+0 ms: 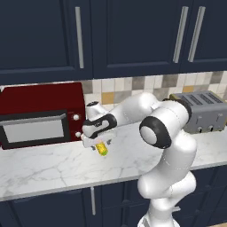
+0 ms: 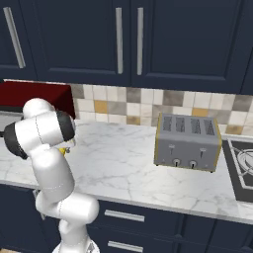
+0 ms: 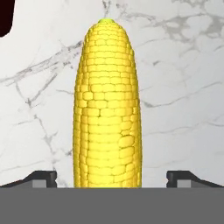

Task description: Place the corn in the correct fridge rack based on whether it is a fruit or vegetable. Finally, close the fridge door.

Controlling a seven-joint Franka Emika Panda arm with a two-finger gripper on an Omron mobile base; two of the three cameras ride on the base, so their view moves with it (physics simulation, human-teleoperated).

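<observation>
The corn (image 3: 107, 105), a yellow cob with a green tip, lies on the white marble counter. In the hand view it runs lengthwise up the middle, between my two finger tips. My gripper (image 3: 113, 178) is open, one finger tip (image 3: 43, 177) on each side of the cob's near end and apart from it. From the left base view the gripper (image 1: 99, 142) hangs just above the corn (image 1: 103, 150), in front of the microwave's right end. In the right base view my arm covers most of the corn. The fridge rack and the fridge door are out of view.
A dark red microwave (image 1: 42, 113) stands at the back left of the counter (image 1: 53, 166). A grey toaster (image 2: 188, 142) stands to the right, with a stove top (image 2: 239, 168) beyond it. Dark blue cabinets hang above and sit below the counter edge.
</observation>
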